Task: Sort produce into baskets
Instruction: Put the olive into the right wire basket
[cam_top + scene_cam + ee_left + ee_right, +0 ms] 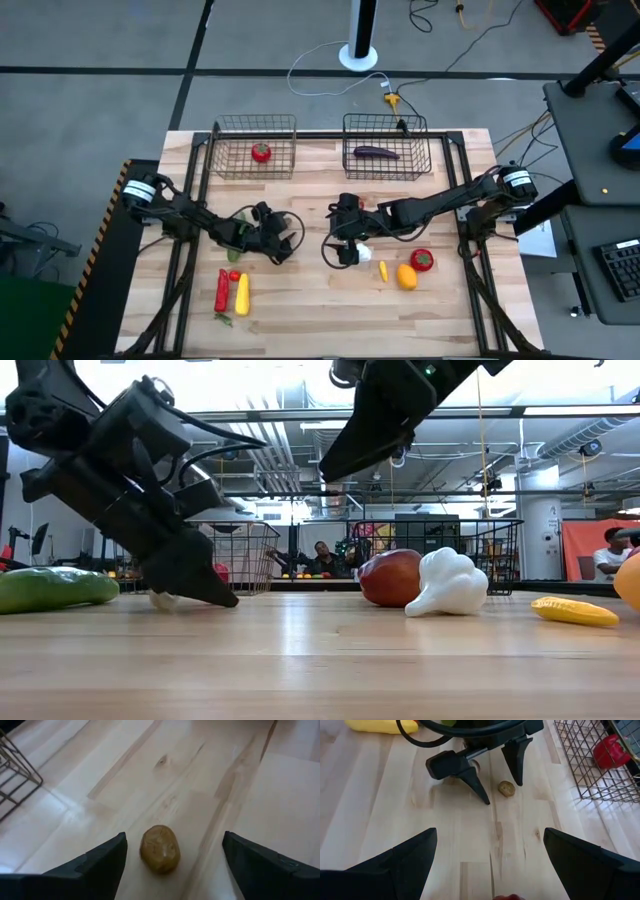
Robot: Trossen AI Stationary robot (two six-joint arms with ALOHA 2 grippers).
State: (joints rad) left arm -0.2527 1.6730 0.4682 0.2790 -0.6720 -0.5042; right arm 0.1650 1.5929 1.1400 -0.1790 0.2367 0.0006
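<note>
Baskets of thin dark wire grid at the table's far edge held little: the left basket (255, 146) one red round piece, the right basket (385, 147) one long purple piece. Most produce lay unsorted on the pale wooden table (320, 300). My left gripper (172, 865) stood wide open, holding nothing, astride a small brown lumpy piece (159, 848). My right gripper (487, 855) hovered nearby, likewise open and empty.
</note>
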